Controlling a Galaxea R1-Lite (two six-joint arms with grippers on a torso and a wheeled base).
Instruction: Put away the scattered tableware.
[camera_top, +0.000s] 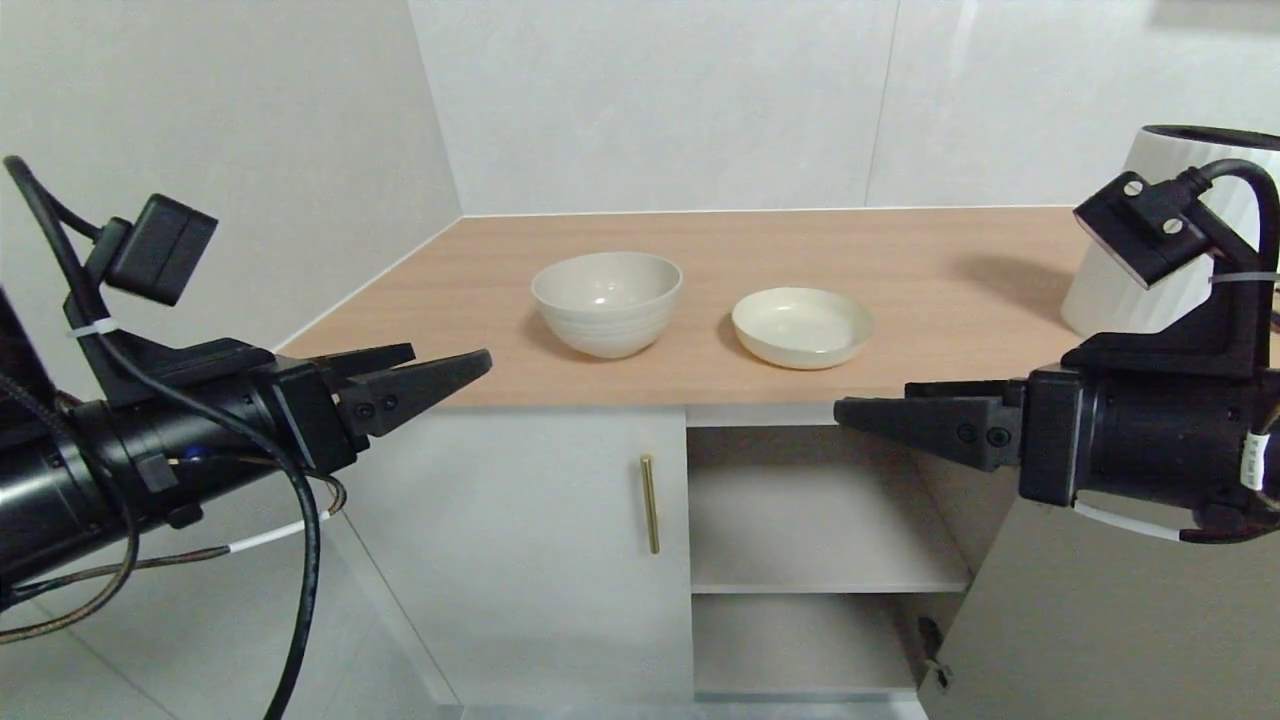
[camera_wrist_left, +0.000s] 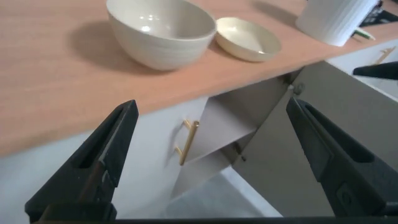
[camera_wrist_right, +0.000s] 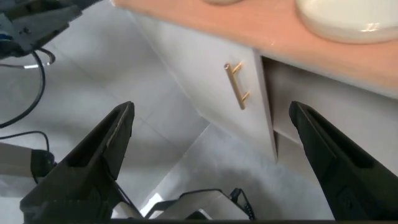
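Head view: A wooden countertop runs into a white-walled corner. Two pieces of cream tableware sit on it side by side but apart: a deep bowl on the left and a shallow dish on the right. A tall white ribbed container stands at the far right. Below the counter, the left cabinet door is closed and has a brass handle. The right compartment is open, showing bare shelves directly beneath the dish. The left gripper hovers in front of the counter edge, with the bowl ahead of it and off toward the middle. The right gripper hovers by the open compartment, with the dish just beyond its tips. By this layout the left arm is nearer the bowl and the right arm nearer the dish.

Left wrist view: The left gripper has its jaws spread wide and holds nothing. The bowl lies ahead on the counter, with the dish just past it. Both are round, so neither has a long axis to line up with.

Right wrist view: The right gripper is also spread wide and holds nothing. The dish sits on the counter edge above the cabinet, and the brass handle shows between the fingers.
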